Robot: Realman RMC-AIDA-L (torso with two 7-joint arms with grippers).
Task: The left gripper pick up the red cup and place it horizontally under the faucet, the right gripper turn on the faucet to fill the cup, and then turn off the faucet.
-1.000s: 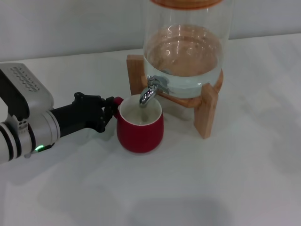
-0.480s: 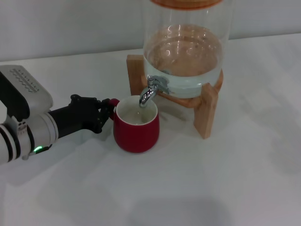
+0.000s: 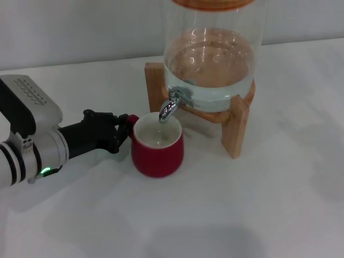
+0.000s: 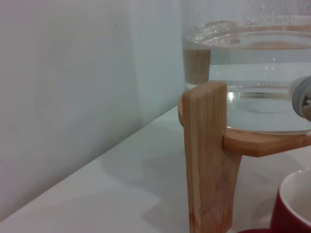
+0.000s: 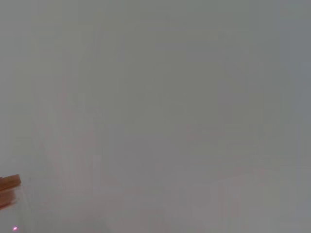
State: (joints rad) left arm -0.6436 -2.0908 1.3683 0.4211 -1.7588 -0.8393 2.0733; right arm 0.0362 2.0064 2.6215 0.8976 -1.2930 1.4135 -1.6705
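Your left hand (image 3: pixel 124 130) is clamped on the small handle of the red cup (image 3: pixel 157 149), pinching it from the cup's left side. The cup stands upright on the white counter (image 3: pixel 226 215), its bottom resting on the surface, just in front of the wooden stand (image 3: pixel 236 126) that carries the glass water jar (image 3: pixel 215 48). The chrome faucet (image 3: pixel 173 104) hangs right over the cup's open mouth, its spout near the far rim. There seems to be some liquid in the cup, though you cannot tell how much, and no stream is visible at the spout.

Your right hand is nowhere in the head view, and its wrist camera shows only a blank wall and a sliver of the jar's lid, so that arm is parked off to the side.

You are, as far as can be judged, at the placing step: cup positioned, faucet not yet worked. Next, open the left hand and let go of the handle and bring the right hand in to the lever on top of the faucet. That lever is small and sits close to the jar's glass, so approach with care.
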